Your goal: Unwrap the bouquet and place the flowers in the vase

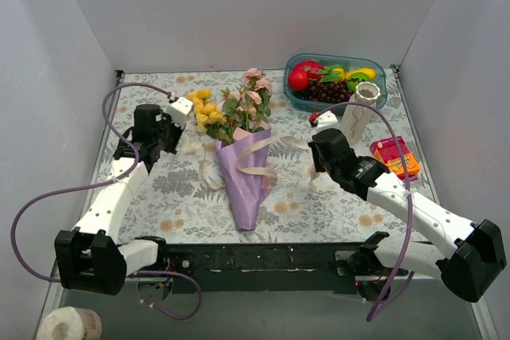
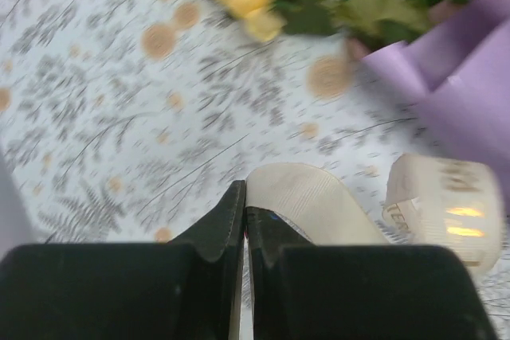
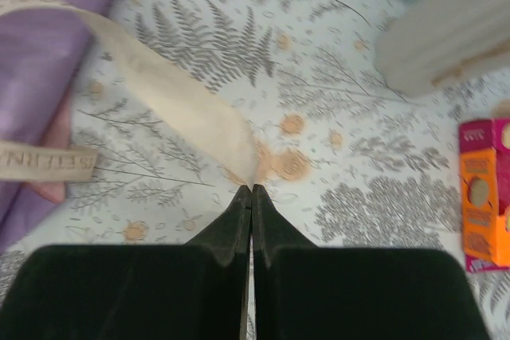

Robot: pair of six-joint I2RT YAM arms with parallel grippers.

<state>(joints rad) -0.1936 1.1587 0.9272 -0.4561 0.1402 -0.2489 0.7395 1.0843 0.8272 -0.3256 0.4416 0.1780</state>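
**A:** Where is the bouquet (image 1: 243, 173) lying?

**B:** It is lying mid-counter (image 1: 159, 197), with the blooms pointing at the far edge and the paper tip pointing at the near edge. The flowers (image 1: 239, 109) are sitting inside the purple wrap, so nothing is going into the vase (image 1: 360, 113) yet.

**A:** And where is that standing?

**B:** It is standing upright toward the far right corner, just in front of the blue fruit tub (image 1: 378, 99) and well apart from the bouquet.

**A:** Why are the arms coming in from both sides?

**B:** I am guessing they are working the ribbon (image 3: 167, 101) loose. The right fingers (image 3: 267, 228) are pinching a ribbon end that is running back to the wrap, which suits a pull toward the right edge.

**A:** And the left fingers (image 2: 215, 228)?

**B:** They are clenching tight, with a fold of ribbon sitting right at their tips. I cannot tell whether it is actually caught between them. Working from the opposite side, they are probably pulling the other way or steadying the tie.
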